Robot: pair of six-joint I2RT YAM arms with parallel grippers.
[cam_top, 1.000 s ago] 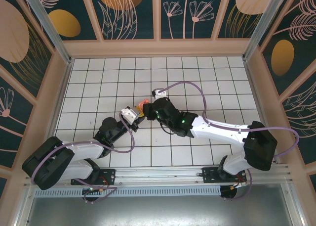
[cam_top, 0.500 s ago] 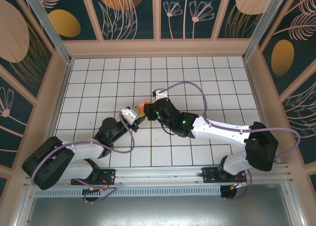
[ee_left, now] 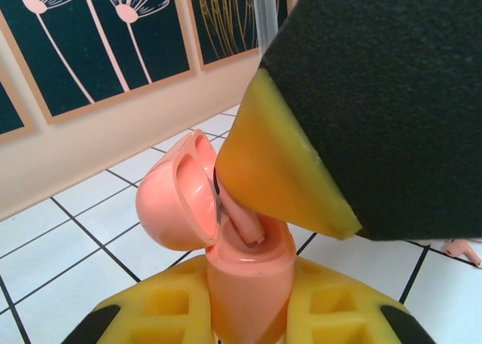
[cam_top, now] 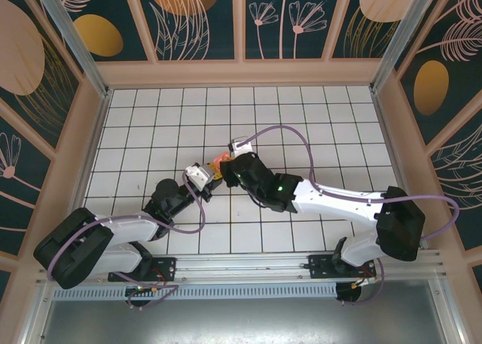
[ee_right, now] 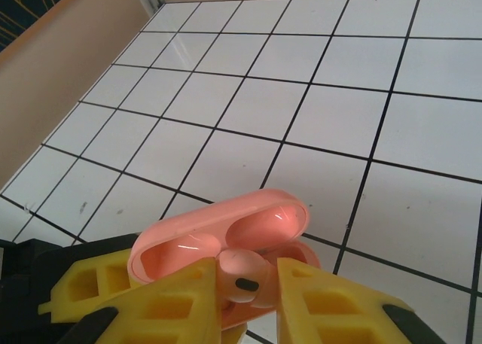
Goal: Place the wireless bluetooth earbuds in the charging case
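Observation:
The salmon-pink charging case (ee_left: pixel 248 291) stands upright with my left gripper (ee_left: pixel 252 284) shut on its body, and its lid (ee_left: pixel 177 205) hangs open to the left. My right gripper (ee_right: pixel 247 272) is shut on one earbud (ee_right: pixel 245 280) right above the case. The earbud's stem (ee_left: pixel 248 225) dips into the case's open top, partly hidden behind my right gripper's yellow finger (ee_left: pixel 279 171). A second small pink earbud (ee_left: pixel 461 249) lies on a tile at the right. From above, both grippers meet at the case (cam_top: pixel 219 160) in the middle of the floor.
White tiles with dark grout (cam_top: pixel 301 126) cover the floor all round the case. Beige walls (cam_top: pixel 241 73) with dark floral panels close it in at the back and sides. The right arm's cable (cam_top: pixel 301 137) loops over the tiles behind it.
The right gripper has turned slightly over the case with the earbud. The left arm and case have stayed where they were.

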